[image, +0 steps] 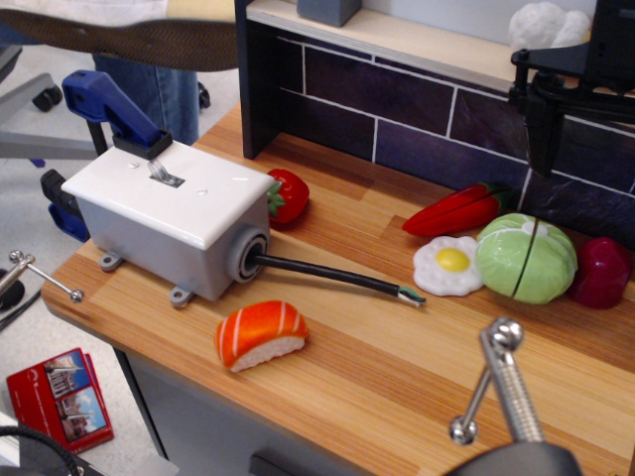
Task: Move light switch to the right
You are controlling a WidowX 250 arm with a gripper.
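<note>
Gripper (544,149) far right near wall, light switch (164,175) untouched, no legible writing

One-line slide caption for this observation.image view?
Black gripper hangs at upper right, far from the light switch on its grey box at the counter's left end.

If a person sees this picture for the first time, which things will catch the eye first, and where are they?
The grey box with its glossy white plate and small metal light switch stands out at the left of the wooden counter, a black cable running from its side. In front lies an orange sushi piece; at the right are a fried egg and a green cabbage. The black gripper is at the top right.
</note>
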